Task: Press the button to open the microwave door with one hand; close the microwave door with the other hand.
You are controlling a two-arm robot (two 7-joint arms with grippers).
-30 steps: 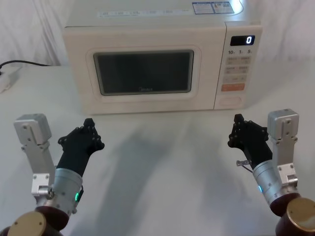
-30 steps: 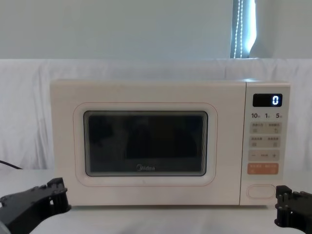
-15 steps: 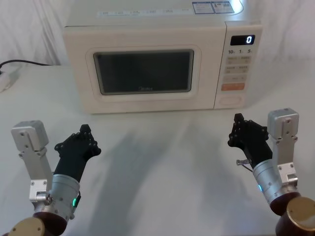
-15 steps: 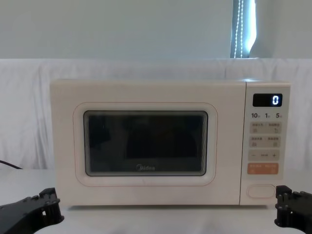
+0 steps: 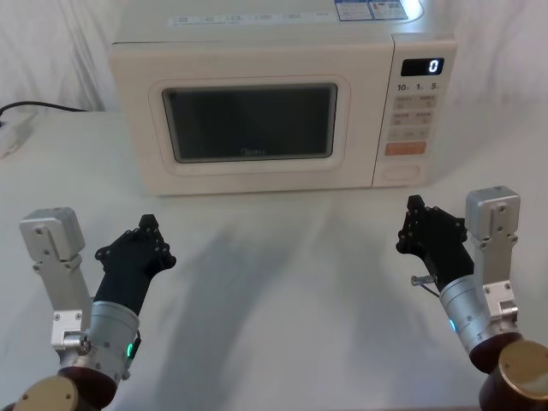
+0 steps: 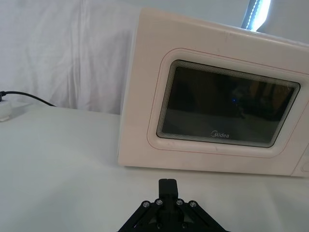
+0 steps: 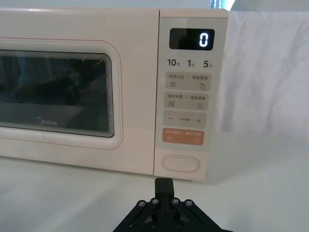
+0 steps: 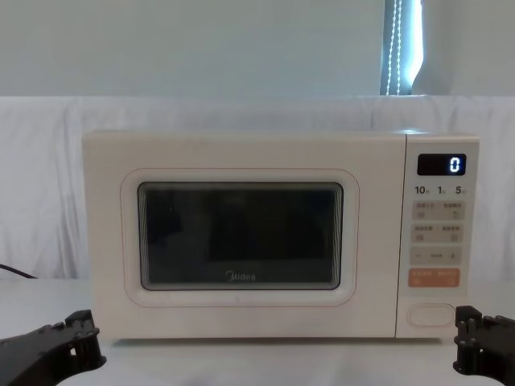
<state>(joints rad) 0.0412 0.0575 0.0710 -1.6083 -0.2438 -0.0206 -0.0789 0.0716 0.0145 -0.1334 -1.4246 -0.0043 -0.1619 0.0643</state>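
Observation:
The cream microwave (image 5: 257,51) stands at the back of the white table, its display reading "0". Its door (image 5: 248,128) with the dark window lies flush with the front, also seen as door (image 8: 240,237) and door (image 6: 227,108). The plain pill-shaped button (image 5: 402,171) sits lowest on the control panel, under the orange key; in the right wrist view the button (image 7: 180,163) lies straight ahead. My left gripper (image 5: 147,226) hovers low over the table's front left, shut and empty, well short of the door. My right gripper (image 5: 415,207) hangs shut and empty in front of the panel, a short way off.
A black cable (image 5: 38,108) runs to a white plug (image 5: 8,137) at the table's left edge. White cloth hangs behind and beside the microwave. Bare tabletop (image 5: 282,257) lies between the two grippers and the oven.
My left gripper has shifted only very slightly back and down, then settled. The right gripper and the microwave door have not moved.

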